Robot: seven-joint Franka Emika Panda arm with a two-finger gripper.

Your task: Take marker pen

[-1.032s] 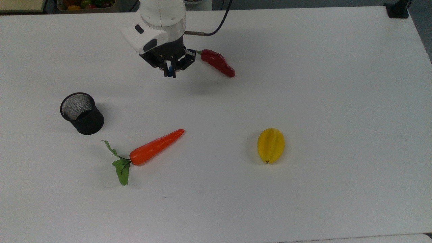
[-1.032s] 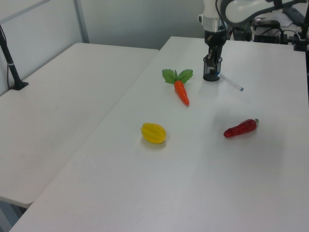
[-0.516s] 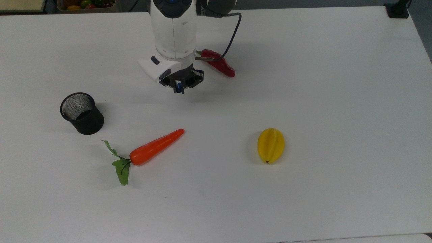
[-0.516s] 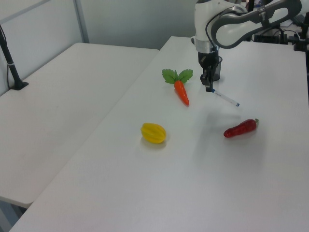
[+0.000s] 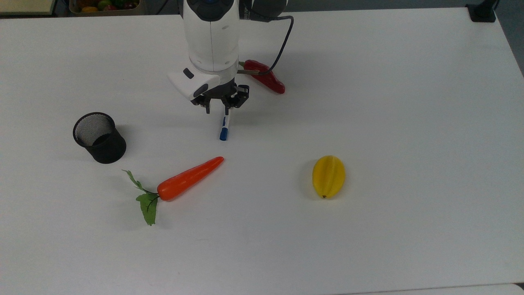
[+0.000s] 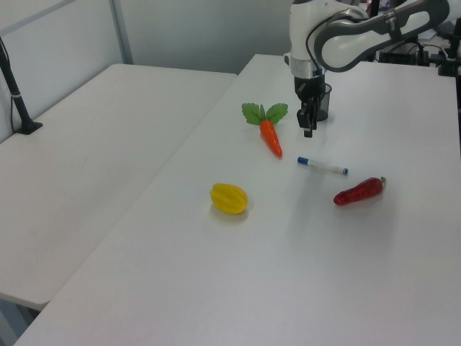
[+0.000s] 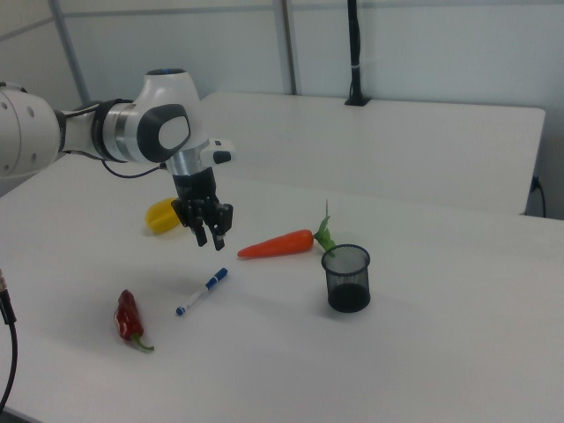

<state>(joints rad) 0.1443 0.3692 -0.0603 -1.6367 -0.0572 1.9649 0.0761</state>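
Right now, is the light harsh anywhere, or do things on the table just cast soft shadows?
Soft throughout: in the top view the mesh cup and starfruit cast faint, blurred shadows on the white table; in the left view a dim grey patch lies beneath the arm; in the right view the marker pen barely shadows, no glare.

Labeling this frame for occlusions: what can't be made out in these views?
- Marker pen: barrel print too small to read, top view; its upper end sits under the gripper.
- Red chili: stem end hidden by the arm's cable, top view.
- Mesh cup: mostly behind the arm, left view.
- Bin of produce: cut by top edge, top view.
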